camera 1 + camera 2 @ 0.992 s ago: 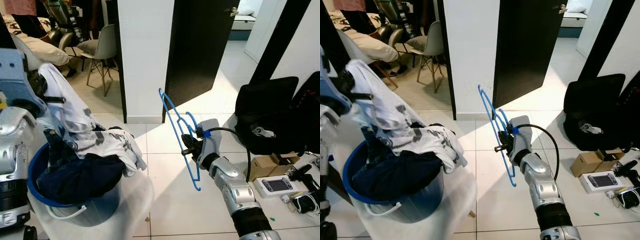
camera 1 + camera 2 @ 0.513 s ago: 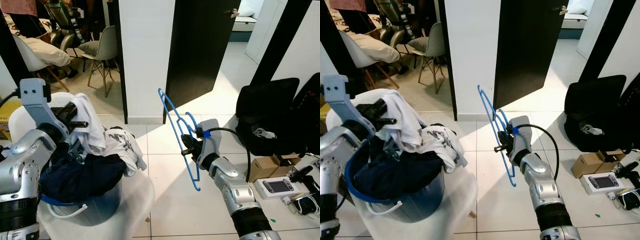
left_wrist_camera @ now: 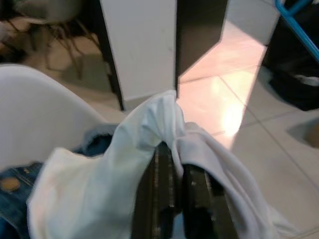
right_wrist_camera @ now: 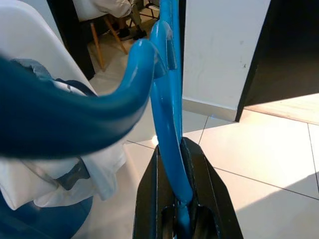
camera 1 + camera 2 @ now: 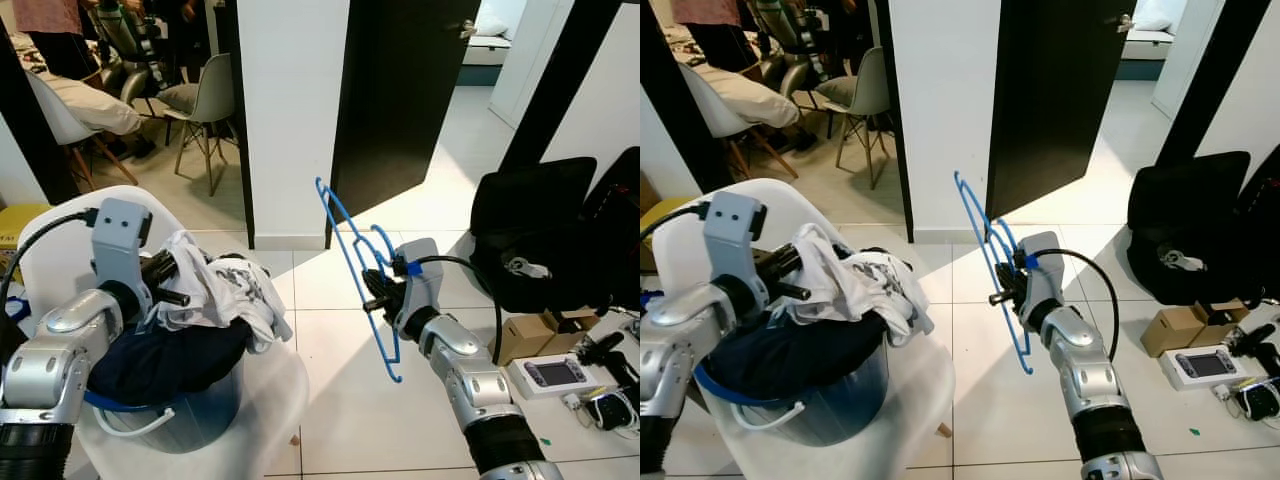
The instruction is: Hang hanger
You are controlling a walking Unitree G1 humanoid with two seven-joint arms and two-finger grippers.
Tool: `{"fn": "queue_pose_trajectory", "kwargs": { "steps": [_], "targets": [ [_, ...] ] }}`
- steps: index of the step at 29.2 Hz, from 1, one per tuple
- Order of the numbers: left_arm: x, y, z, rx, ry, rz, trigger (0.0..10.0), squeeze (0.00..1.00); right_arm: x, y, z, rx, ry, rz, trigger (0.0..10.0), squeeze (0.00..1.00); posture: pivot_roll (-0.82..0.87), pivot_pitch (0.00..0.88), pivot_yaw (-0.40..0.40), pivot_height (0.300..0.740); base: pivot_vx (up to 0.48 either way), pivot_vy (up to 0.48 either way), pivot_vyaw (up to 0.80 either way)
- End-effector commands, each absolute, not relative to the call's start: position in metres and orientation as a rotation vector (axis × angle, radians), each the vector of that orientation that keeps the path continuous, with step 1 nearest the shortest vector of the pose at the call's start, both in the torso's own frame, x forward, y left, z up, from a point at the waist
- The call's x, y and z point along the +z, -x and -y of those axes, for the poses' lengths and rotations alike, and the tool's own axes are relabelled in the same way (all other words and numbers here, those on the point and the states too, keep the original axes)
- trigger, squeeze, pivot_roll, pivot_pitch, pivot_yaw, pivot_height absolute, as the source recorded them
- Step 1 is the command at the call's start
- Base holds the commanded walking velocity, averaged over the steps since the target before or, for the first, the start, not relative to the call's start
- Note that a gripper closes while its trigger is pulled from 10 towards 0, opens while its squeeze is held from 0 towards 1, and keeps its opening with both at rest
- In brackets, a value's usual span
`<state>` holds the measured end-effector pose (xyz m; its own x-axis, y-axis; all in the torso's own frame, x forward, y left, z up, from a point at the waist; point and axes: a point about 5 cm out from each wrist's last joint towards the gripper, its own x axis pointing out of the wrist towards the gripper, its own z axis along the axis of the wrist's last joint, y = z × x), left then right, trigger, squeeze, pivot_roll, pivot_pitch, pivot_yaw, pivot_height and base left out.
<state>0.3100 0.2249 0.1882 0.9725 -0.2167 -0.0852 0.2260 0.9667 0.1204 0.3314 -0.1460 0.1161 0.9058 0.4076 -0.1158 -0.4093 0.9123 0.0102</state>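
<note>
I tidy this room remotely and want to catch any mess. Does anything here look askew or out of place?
The blue bucket on the white chair is overfilled: the white garment spills over its rim, pinched by the left tool. The right tool holds the blue hanger edge-on, bare.

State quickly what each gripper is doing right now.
Left gripper: shut on the white cloth.
Right gripper: shut on the blue hanger.

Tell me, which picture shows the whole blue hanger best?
The left eye view: the whole blue hanger shows, held upright by the right pincer. The right eye view is similar. The right wrist view gives a blurry close-up of the bar between its fingers.
</note>
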Motion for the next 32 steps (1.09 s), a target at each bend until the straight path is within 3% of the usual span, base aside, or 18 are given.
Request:
{"fn": "queue_pose_trajectory", "kwargs": {
  "steps": [1, 7, 10, 12, 15, 19, 23, 24, 25, 26, 32],
  "targets": [
    [0.190, -0.318, -0.224, -0.135, -0.197, -0.022, 10.0, 1.00, 0.116, -0.332, 0.146, 0.419, 0.005, -0.120, 10.0, 0.00, -0.02, 0.027, -0.044, 0.740, 0.000, 0.000, 0.00],
    [0.202, -0.325, -0.225, -0.013, -0.343, 0.067, 10.0, 1.00, 0.116, -0.332, 0.146, 0.415, 0.005, -0.118, 10.0, 0.00, -0.02, 0.028, -0.042, 0.740, 0.000, 0.000, 0.00],
    [0.217, -0.323, -0.228, 0.030, -0.575, 0.141, 10.0, 1.00, 0.116, -0.332, 0.146, 0.411, 0.002, -0.117, 10.0, 0.00, -0.02, 0.028, -0.040, 0.740, 0.000, 0.000, 0.00],
    [0.220, -0.321, -0.230, 0.020, -0.666, 0.143, 10.0, 1.00, 0.116, -0.332, 0.146, 0.411, 0.001, -0.117, 10.0, 0.00, -0.01, 0.029, -0.041, 0.740, 0.000, 0.000, 0.00],
    [0.220, -0.321, -0.230, 0.020, -0.666, 0.143, 10.0, 1.00, 0.116, -0.332, 0.146, 0.411, 0.001, -0.117, 10.0, 0.00, -0.01, 0.029, -0.041, 0.740, 0.000, 0.000, 0.00],
    [0.224, -0.314, -0.247, 0.037, -0.901, 0.086, 10.0, 1.00, 0.116, -0.332, 0.145, 0.413, -0.006, -0.118, 10.0, 0.00, -0.01, 0.031, -0.042, 0.740, 0.000, 0.000, 0.00],
    [0.227, -0.310, -0.260, 0.112, -0.903, 0.062, 10.0, 1.00, 0.116, -0.332, 0.145, 0.414, -0.009, -0.118, 10.0, 0.00, -0.01, 0.031, -0.042, 0.740, 0.000, 0.000, 0.00],
    [0.232, -0.308, -0.263, 0.155, -0.813, 0.088, 10.0, 1.00, 0.116, -0.332, 0.145, 0.414, -0.009, -0.118, 10.0, 0.00, -0.01, 0.033, -0.041, 0.740, 0.000, 0.000, 0.00],
    [0.235, -0.306, -0.261, 0.183, -0.685, 0.130, 10.0, 0.75, 0.116, -0.332, 0.145, 0.414, -0.009, -0.118, 10.0, 0.00, -0.01, 0.035, -0.041, 0.740, 0.000, 0.000, 0.00],
    [0.239, -0.303, -0.260, 0.215, -0.574, 0.178, 10.0, 0.00, 0.116, -0.332, 0.145, 0.413, -0.010, -0.118, 10.0, 0.00, -0.01, 0.035, -0.041, 0.740, 0.000, 0.000, 0.00],
    [0.242, -0.298, -0.261, 0.284, -0.379, 0.255, 10.0, 0.00, 0.116, -0.333, 0.147, 0.412, -0.011, -0.120, 10.0, 0.00, 0.00, 0.035, -0.050, 0.740, 0.000, 0.000, 0.00]
  ]
}}
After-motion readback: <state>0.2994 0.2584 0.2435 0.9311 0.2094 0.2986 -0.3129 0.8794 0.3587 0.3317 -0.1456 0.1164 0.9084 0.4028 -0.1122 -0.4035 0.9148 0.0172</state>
